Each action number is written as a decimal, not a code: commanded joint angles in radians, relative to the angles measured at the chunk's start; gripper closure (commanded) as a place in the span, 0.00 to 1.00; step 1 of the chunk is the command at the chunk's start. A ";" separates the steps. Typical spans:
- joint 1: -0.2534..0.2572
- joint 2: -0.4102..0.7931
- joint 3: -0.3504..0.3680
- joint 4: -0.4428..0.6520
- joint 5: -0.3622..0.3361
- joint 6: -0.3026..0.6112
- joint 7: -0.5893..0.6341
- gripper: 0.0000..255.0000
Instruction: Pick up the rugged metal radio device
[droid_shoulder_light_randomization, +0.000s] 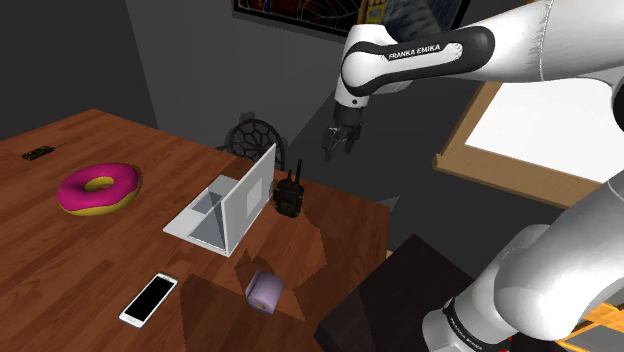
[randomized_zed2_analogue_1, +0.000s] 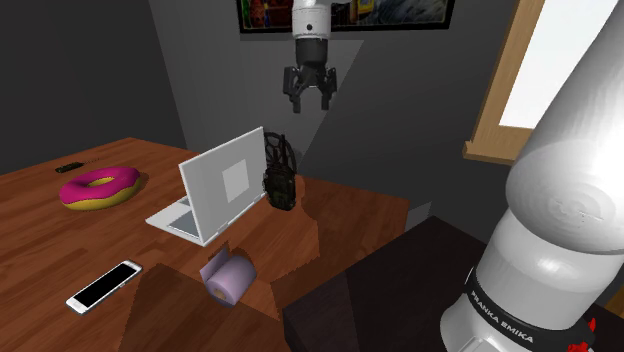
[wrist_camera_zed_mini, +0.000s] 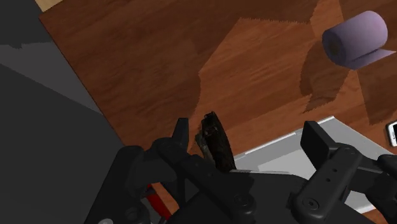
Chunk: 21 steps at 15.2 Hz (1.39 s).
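The radio (droid_shoulder_light_randomization: 289, 193) is a small black handset with a short antenna. It stands upright on the wooden table (droid_shoulder_light_randomization: 60, 250) near the far edge, right behind the open laptop (droid_shoulder_light_randomization: 230, 205). My gripper (droid_shoulder_light_randomization: 337, 140) hangs in the air well above it, a little toward the shoulder view's right, and touches nothing. In the second exterior view the gripper (randomized_zed2_analogue_1: 311, 92) is open above the radio (randomized_zed2_analogue_1: 279, 180). In the wrist view the radio (wrist_camera_zed_mini: 215, 141) lies far below, close to one finger of the gripper (wrist_camera_zed_mini: 249, 140).
A grey laptop (randomized_zed2_analogue_1: 215, 190) stands open next to the radio. A pink doughnut (droid_shoulder_light_randomization: 98, 188), a phone (droid_shoulder_light_randomization: 148, 298), a purple roll (droid_shoulder_light_randomization: 265, 292) and a small dark item (droid_shoulder_light_randomization: 38, 152) lie on the table. A dark wire chair back (droid_shoulder_light_randomization: 255, 135) rises behind the table.
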<state>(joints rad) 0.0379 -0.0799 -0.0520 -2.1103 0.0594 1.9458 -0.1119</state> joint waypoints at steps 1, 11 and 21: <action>0.005 0.078 0.004 0.043 -0.007 0.028 -0.011 0.00; 0.022 0.476 0.020 0.351 -0.053 0.080 -0.057 0.00; 0.046 0.925 0.026 0.847 -0.106 -0.004 -0.098 0.00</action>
<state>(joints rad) 0.0773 0.7994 -0.0271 -1.3190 -0.0410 1.9558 -0.2103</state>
